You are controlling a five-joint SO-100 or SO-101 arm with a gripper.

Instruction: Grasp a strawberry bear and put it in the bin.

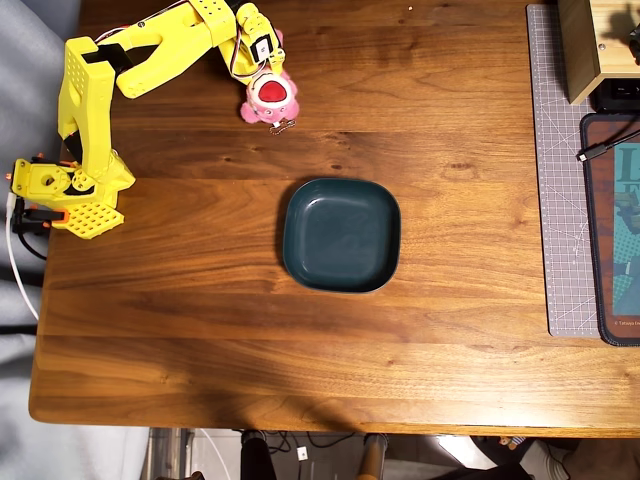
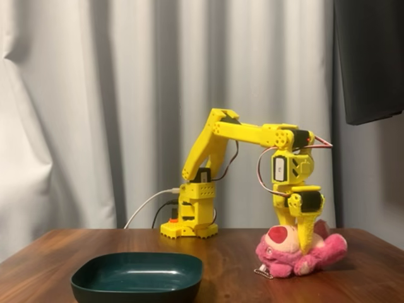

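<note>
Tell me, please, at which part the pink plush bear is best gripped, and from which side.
Probably the soft body just behind the head, from straight above. The strawberry bear lies low on the table with limbs spread, so its sides are hard to reach. The gripper is already down on it, one finger in front.

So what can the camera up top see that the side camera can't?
Only the overhead view shows the grey cutting mat, the wooden box and the black cable at the table's right edge, plus the whole square shape of the dish.

Only the fixed view shows how the claw comes straight down onto the bear from above.

Both show the yellow arm, the pink bear lying on the wooden table, and the empty teal dish apart from it.
</note>
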